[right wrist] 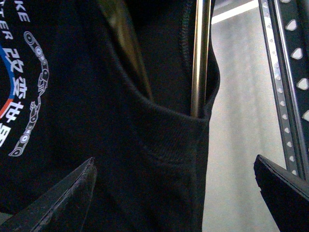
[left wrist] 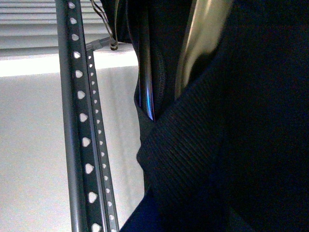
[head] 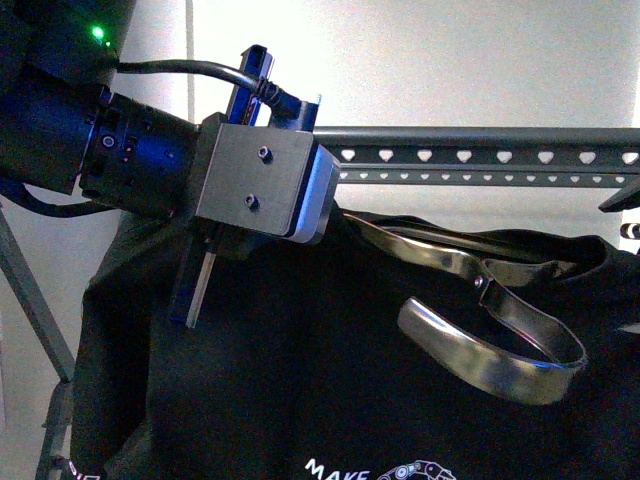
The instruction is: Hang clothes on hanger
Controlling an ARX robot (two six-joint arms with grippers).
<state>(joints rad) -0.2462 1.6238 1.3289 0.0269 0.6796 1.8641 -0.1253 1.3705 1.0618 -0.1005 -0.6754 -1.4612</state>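
— Since the black T-shirt (head: 300, 400) fills most of the front view, where does it sit against the grippers?

— It hangs directly beneath the left gripper (head: 255, 185) and spreads away from it toward the right arm's side. For the right gripper (right wrist: 175, 164), the ribbed collar (right wrist: 169, 140) lies straight ahead, framed in the gap between its two fingers (right wrist: 63, 203).

— Does either one have hold of it?

— The right one is spread wide, its dark fingertips far apart with nothing pinched between them. Of the left I see only the outer body, so I cannot tell how its jaws stand, nor whether it has the cloth.

— What sits inside the neck?

— A chrome band (head: 500, 350), curved and shiny, passes through the round neck opening. One straight stretch of it stands just beyond the collar from the right gripper.

— And the shirt's look?

— Black, with a white and bluish graphic (right wrist: 29, 96) of chain links and lettering on the chest. The word "MAKE" is readable in the front view.

— Further out?

— The dark grey rail (head: 480, 156), pierced with heart-shaped holes, runs on from behind the left gripper, just above the collar. Pale wall (head: 450, 60) shows between rail and cloth. From the right gripper the rail lies past one finger, beside the shirt. A slanted grey leg (head: 30, 290) shows on the far side of the left arm.
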